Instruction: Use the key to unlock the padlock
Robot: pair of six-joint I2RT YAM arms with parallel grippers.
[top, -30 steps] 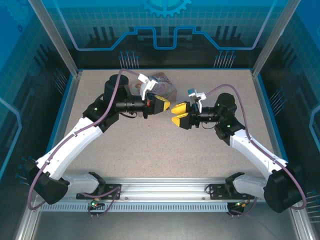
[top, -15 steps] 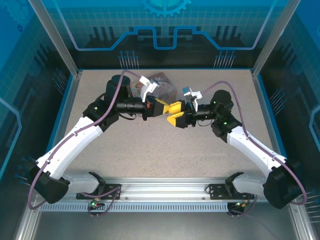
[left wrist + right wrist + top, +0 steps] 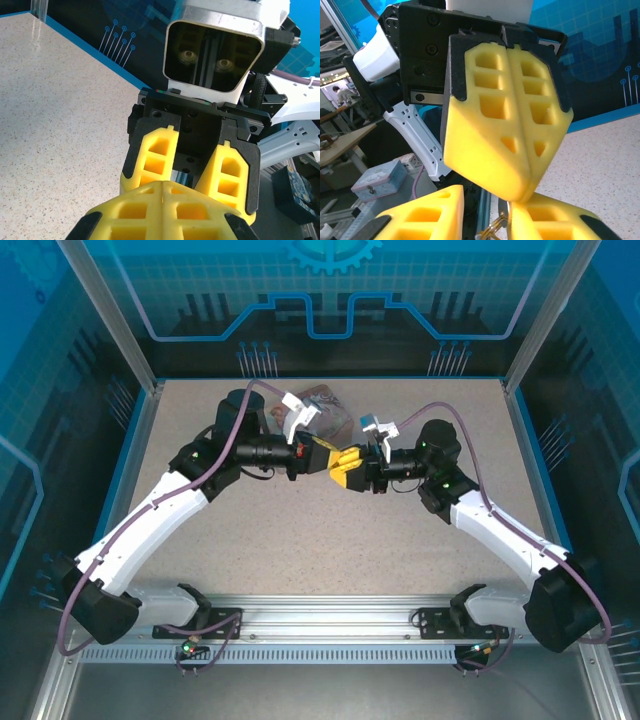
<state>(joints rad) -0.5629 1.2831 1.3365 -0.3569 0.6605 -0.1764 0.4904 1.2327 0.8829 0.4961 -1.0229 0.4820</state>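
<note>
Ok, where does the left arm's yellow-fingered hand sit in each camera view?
Top external: the yellow-fingered left hand is at picture centre, tips meeting the yellow-fingered right hand.
Left wrist: left hand at bottom centre, fingers pressed together.
Right wrist: left hand at upper centre, tips pointing down.
Shared landmark: the right hand, fingers apart, facing the left hand's tips.

left gripper fingers (image 3: 485,125): matt foamy plastic | tabletop (image 3: 300,540): speckled matt, grainy | arm shells (image 3: 150,525): glossy plastic | base rail (image 3: 330,615): brushed metal
</note>
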